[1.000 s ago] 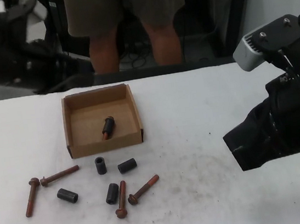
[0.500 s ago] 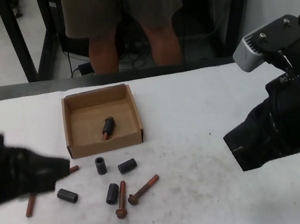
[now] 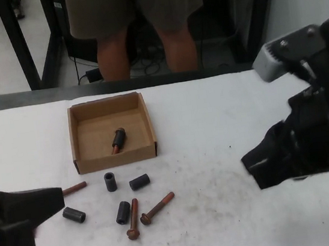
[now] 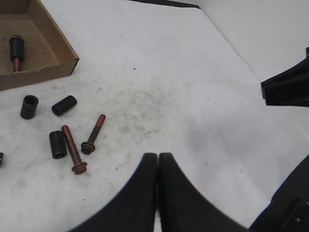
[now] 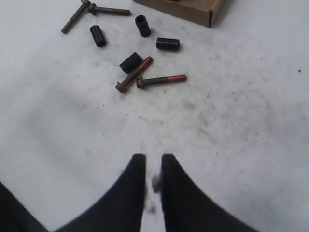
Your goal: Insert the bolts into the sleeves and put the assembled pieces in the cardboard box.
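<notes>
Left pincer (image 4: 158, 162) shut, empty; right pincer (image 5: 153, 162) parted a crack, empty. Loose bolts (image 4: 74, 149) and sleeves (image 4: 64, 105) lie on worktop (image 4: 193, 72) beside cardboard box (image 4: 43, 75), one assembled piece (image 4: 15, 50) inside. Pickup stage, I judge; next: open over a bolt.

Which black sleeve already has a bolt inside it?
The sleeve lying in the box: a reddish bolt sticks out of its end. The other four sit loose on the bench, boltless.

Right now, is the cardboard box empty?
No, one sleeved bolt lies inside the cardboard box.
</notes>
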Action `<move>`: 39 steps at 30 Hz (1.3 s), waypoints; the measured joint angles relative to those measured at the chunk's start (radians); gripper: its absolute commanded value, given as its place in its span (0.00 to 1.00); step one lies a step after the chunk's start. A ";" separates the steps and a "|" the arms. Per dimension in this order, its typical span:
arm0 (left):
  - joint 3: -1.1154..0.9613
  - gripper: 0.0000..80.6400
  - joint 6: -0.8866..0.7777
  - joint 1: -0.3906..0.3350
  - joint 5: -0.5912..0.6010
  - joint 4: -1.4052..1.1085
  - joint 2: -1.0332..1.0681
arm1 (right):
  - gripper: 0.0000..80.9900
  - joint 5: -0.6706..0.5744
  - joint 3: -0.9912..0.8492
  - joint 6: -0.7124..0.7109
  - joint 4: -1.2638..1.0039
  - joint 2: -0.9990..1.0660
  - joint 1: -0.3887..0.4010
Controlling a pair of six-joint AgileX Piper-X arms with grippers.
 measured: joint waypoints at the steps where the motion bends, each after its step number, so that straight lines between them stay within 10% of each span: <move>1: 0.000 0.01 0.000 0.000 0.001 -0.005 -0.005 | 0.28 0.000 0.000 0.000 0.000 0.004 0.000; 7: 0.000 0.01 0.000 0.000 0.017 -0.005 -0.004 | 0.31 -0.007 -0.005 -0.289 -0.026 0.146 0.000; 12: 0.000 0.01 0.000 0.000 0.060 -0.008 -0.004 | 0.52 -0.007 -0.039 -0.661 -0.076 0.272 0.000; 16: 0.000 0.01 0.000 0.000 0.071 -0.040 -0.004 | 0.45 -0.007 -0.046 -0.839 -0.219 0.353 0.011; 39: 0.000 0.01 0.031 0.000 0.077 -0.101 -0.004 | 0.43 0.128 -0.192 -1.307 -0.440 0.685 0.097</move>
